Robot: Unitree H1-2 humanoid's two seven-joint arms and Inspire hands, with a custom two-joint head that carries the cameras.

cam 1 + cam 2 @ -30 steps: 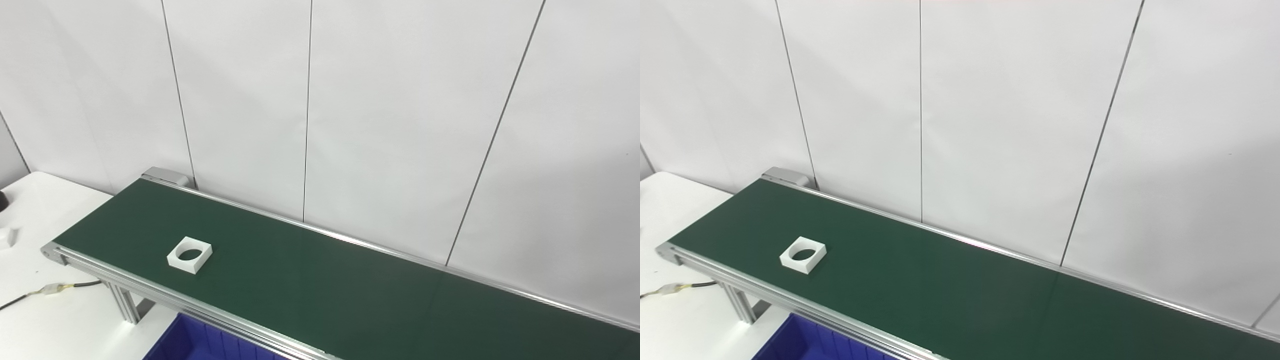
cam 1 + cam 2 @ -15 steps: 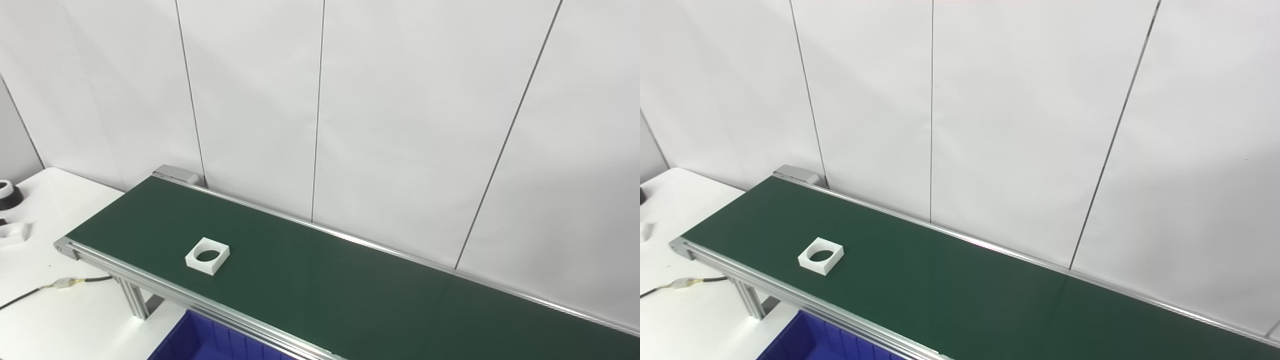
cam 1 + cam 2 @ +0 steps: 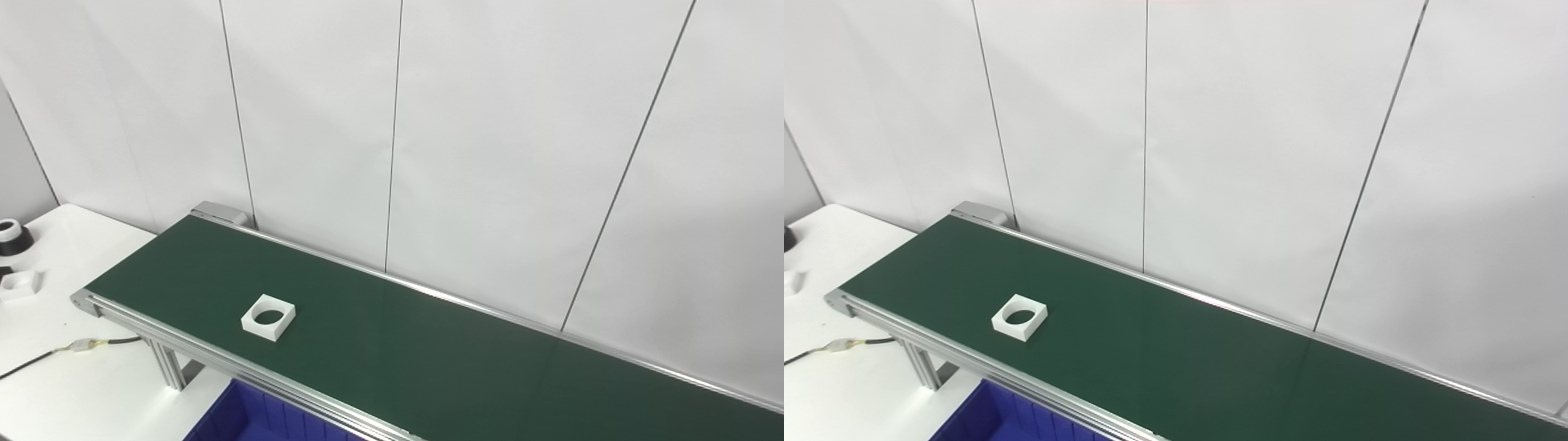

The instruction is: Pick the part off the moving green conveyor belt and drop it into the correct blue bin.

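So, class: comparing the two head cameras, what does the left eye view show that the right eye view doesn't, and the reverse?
Only the left eye view shows the black-and-white ring on the white table. The right eye view shows a short bit of wall seam at its lower right edge that the left lacks. Both share the white square part with its round hole lying on the green conveyor belt, the blue bin and the cable connector. Neither shows a hand.

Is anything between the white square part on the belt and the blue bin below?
Nothing visible does. The white square part with a round hole lies alone on the green conveyor belt; only the belt's aluminium side rail separates it from the blue bin.
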